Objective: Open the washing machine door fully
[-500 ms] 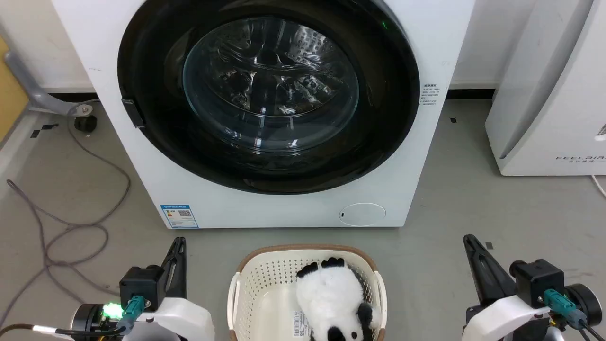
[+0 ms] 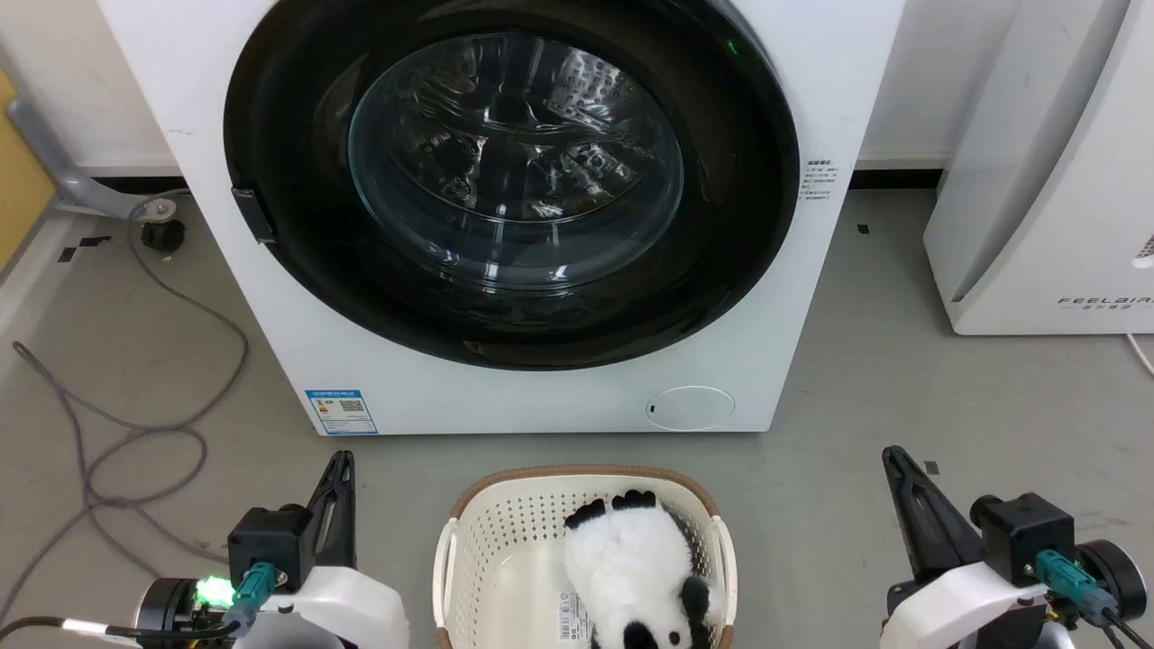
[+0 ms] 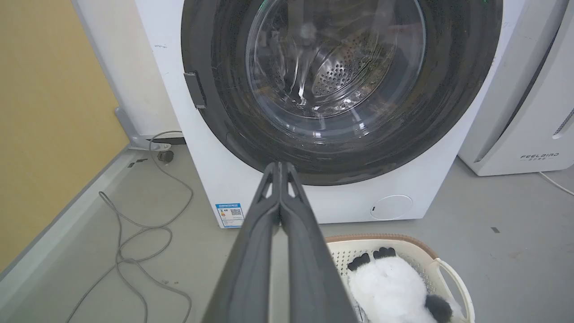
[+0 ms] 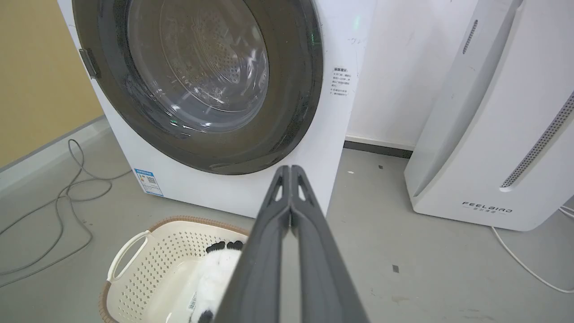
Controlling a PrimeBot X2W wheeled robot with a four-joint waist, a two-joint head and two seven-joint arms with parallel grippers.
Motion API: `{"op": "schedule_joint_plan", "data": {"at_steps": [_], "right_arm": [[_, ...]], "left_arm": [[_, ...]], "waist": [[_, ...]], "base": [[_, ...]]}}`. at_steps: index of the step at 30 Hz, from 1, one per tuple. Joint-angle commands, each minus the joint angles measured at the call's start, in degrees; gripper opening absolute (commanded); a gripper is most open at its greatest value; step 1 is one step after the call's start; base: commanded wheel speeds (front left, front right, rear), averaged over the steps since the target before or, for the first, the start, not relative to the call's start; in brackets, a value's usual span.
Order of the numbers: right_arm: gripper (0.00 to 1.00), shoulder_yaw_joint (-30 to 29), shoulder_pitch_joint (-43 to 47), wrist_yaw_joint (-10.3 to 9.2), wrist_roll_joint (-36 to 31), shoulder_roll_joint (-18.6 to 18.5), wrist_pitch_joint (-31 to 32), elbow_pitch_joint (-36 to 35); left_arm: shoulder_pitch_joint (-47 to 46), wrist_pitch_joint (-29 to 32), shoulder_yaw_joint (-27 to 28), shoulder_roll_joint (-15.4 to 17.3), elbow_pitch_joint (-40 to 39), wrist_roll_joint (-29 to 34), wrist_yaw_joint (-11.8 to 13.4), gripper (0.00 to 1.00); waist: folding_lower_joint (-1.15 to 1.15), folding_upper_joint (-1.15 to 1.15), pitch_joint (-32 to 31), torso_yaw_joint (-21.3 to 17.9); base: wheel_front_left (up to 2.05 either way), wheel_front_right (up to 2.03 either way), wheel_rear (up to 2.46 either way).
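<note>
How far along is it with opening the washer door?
Done: nothing; the washing machine door sits shut on the washing machine. In hand: nothing; left hand and right hand are closed, well short of it. Left: reach the door, swing it fully open.

The washing machine [image 2: 559, 397] has a smooth white shell with a soft sheen. The washing machine door [image 2: 739, 225] is glossy, mirror-like black around a clear glass bowl. Behind the glass, the drum [image 3: 341, 76] is shiny perforated steel. At 7 o'clock from the door, a label [image 2: 341, 412] looks like printed paper. At 6 o'clock, the basket [image 2: 469, 541] is matt cream plastic, holed, with a brown rim. The panda toy [image 2: 631, 559] in it is fluffy plush. The floor [image 2: 902, 406] is matt grey and faintly scuffed. The left gripper [image 3: 280, 166] and right gripper [image 4: 290, 168] have matt dark plastic fingers.
</note>
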Motion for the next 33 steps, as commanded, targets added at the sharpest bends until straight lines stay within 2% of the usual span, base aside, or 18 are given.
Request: {"op": "schedule_joint_plan", "data": {"at_steps": [1, 17, 18, 27, 28, 29, 33], "right_arm": [[0.00, -0.1, -0.7, 0.05, -0.4, 0.1, 0.0, -0.2], [0.00, -0.1, -0.7, 0.05, -0.4, 0.1, 0.0, -0.2], [1.00, 0.0, 0.0, 0.00, 0.0, 0.0, 0.0, 0.0], [1.00, -0.1, 0.4, 0.00, 0.5, 0.0, -0.7, 0.0], [0.71, -0.1, 0.5, 0.00, 0.7, 0.0, -0.8, 0.0], [0.00, -0.1, 0.5, 0.00, 0.8, 0.0, -0.9, 0.0], [0.00, -0.2, 0.8, 0.00, 1.3, 0.0, -1.2, 0.0]], "left_arm": [[-0.9, 0.0, -0.1, 0.0, -0.2, 0.1, 0.2, 0.00], [-0.9, 0.0, -0.1, 0.0, -0.2, 0.1, 0.2, 0.00], [0.0, 0.0, 0.0, 0.0, 0.0, 0.0, 0.0, 1.00], [0.2, -0.7, -0.3, 0.0, 0.3, -0.4, -0.1, 1.00], [0.2, -0.8, -0.3, 0.1, 0.3, -0.4, -0.1, 1.00], [0.2, -1.0, -0.3, 0.1, 0.4, -0.5, -0.2, 1.00], [0.3, -1.5, -0.5, 0.1, 0.5, -0.8, -0.2, 1.00]], "waist": [[0.00, 0.00, 0.0, 0.0], [0.00, 0.00, 0.0, 0.0], [0.00, 0.00, 0.0, 0.0], [0.00, 0.00, 0.0, 0.0], [0.00, 0.00, 0.0, 0.0], [0.00, 0.00, 0.0, 0.0], [0.00, 0.00, 0.0, 0.0]], "base": [[0.00, 0.00, 0.00], [0.00, 0.00, 0.00], [0.00, 0.00, 0.00], [0.00, 0.00, 0.00], [0.00, 0.00, 0.00], [0.00, 0.00, 0.00], [0.00, 0.00, 0.00]]}}
